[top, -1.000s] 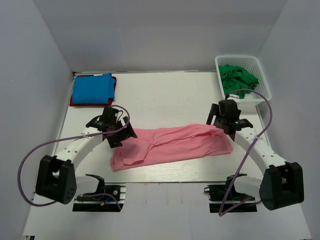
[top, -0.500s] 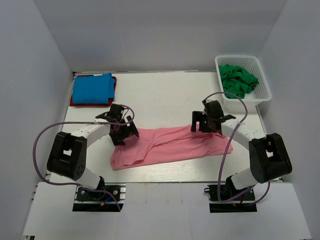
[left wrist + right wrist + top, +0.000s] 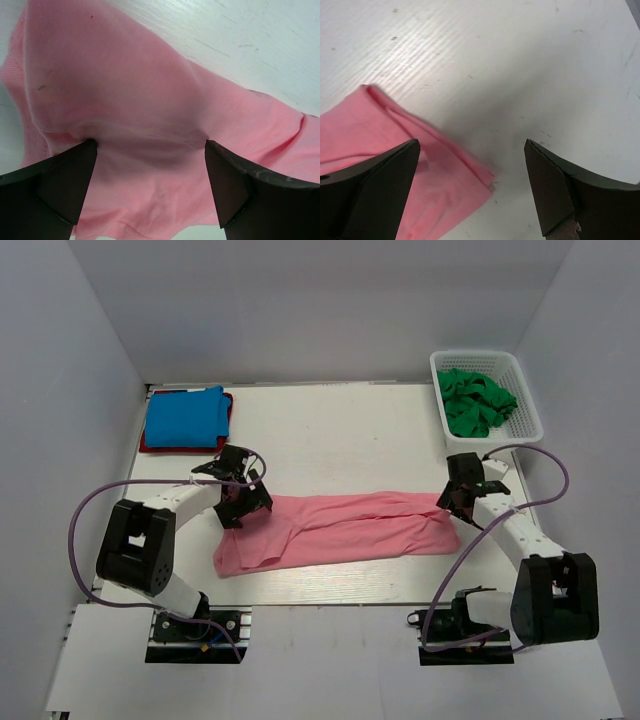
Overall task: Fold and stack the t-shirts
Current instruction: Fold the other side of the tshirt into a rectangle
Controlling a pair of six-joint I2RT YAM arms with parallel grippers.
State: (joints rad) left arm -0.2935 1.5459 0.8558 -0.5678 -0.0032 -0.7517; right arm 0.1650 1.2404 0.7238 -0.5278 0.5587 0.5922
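Plain pink t-shirt [image 3: 340,530], blue t-shirt [image 3: 183,416], red t-shirt [image 3: 228,418], green t-shirts [image 3: 476,400]; white lattice basket [image 3: 528,405].

Two white arms [image 3: 178,502] with black joints, looping purple cables [image 3: 72,540] and dark wedge-shaped fingers [image 3: 60,185]

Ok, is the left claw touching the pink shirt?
Touching. Left wrist view: both tips of the left claw dent the pink shirt, creases running to each.

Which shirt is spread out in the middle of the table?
The pink t-shirt; the blue t-shirt lies folded far left, the green t-shirts sit bunched in the basket.
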